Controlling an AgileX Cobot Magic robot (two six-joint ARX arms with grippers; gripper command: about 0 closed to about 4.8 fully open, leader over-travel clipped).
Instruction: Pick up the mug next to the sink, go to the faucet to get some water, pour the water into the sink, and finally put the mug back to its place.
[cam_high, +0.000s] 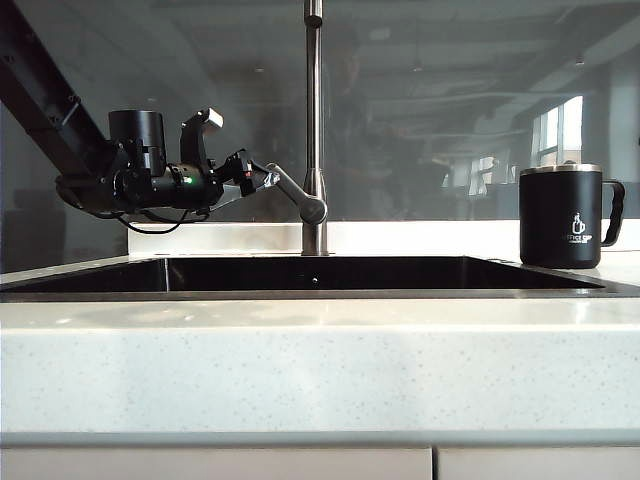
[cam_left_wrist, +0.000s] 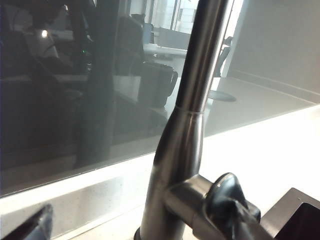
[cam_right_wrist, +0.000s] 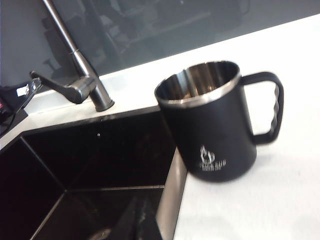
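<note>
At the left of the exterior view, the left end effector (cam_high: 262, 180) hangs over the left end of the sink (cam_high: 90, 292), its fingers spread wide around the tip of the faucet's lever handle (cam_high: 290, 192); whether they touch the lever I cannot tell. In the left wrist view the lever (cam_left_wrist: 225, 200) fills the near foreground, with the faucet (cam_left_wrist: 192, 100) rising just behind it.

At the middle, the faucet (cam_high: 314, 120) stands upright on the back ledge of the white speckled table (cam_high: 300, 360), behind the dark basin.

At the right, the mug (cam_high: 561, 215) stands upright on the table just beside the sink's right edge, handle turned away from the basin. The right wrist view looks down on the mug (cam_right_wrist: 212, 125) from nearby; no water can be made out inside. The right end effector shows only as dark, blurred fingertips at the bottom edge of that view, and its fingers are pressed together on nothing.

The mug is standing in its place, so this reads as either the very start or the close of the task; which one cannot be told. If the start, the right end effector needs to open and take the mug.
</note>
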